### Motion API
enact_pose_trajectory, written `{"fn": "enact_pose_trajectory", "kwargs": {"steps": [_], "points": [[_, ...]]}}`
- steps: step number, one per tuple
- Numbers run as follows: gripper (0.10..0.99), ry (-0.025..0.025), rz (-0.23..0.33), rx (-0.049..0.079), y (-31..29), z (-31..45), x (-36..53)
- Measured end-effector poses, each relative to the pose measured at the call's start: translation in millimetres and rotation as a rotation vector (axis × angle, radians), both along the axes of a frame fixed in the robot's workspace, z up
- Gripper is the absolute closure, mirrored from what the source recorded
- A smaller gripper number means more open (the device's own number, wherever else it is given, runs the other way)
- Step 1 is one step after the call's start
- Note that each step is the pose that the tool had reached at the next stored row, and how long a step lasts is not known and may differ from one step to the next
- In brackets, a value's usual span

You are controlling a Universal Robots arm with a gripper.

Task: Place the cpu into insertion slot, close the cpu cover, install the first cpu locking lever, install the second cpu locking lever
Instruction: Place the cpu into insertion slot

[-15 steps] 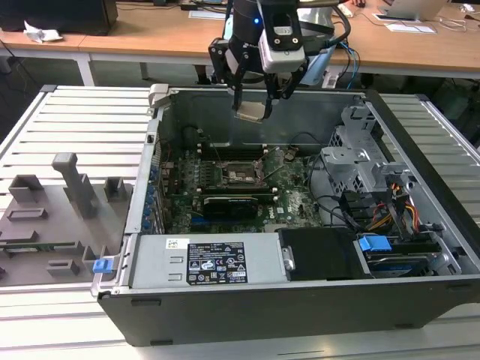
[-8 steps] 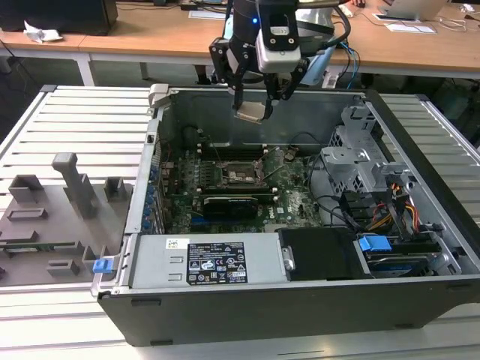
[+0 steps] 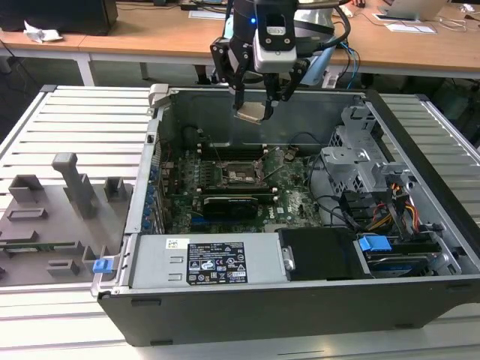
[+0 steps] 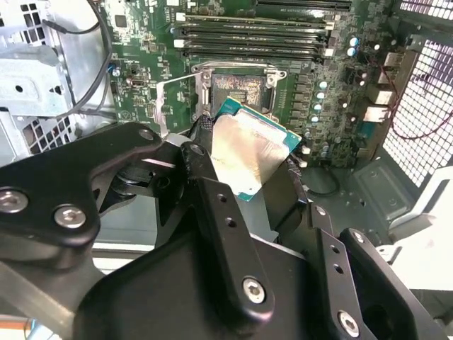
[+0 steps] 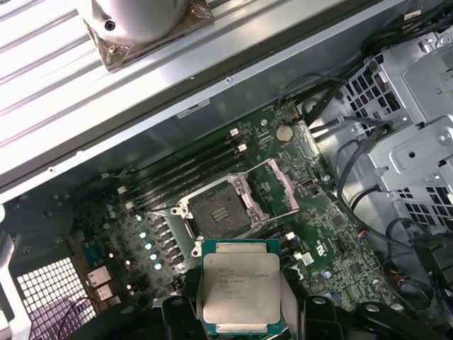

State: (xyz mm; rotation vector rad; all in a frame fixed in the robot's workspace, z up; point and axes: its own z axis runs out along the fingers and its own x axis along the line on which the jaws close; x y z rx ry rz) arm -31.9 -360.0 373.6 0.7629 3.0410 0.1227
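One claw (image 3: 253, 111) | clamped on cpu (image 5: 239, 294) (by its edges) | hanging over bare insertion slot (image 5: 216, 210)

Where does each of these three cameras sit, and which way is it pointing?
Exterior view: off the arm, outside the open computer case, looking down into it; shows the end effector holding the cpu above the motherboard.
First wrist view: on the arm, looking down at the empty socket; black end effector parts flank the held cpu.
Second wrist view: on the arm, looking down past the end effector's black fingers at the cpu and socket.
Shared: both wrist views show the cpu and the socket.
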Motion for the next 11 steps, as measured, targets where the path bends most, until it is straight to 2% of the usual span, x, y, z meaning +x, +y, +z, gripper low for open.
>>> {"fn": "enact_pose_trajectory", "kwargs": {"steps": [11], "points": [[0.557,0.0,-0.076,-0.004,0.0,-0.3,0.0]]}}
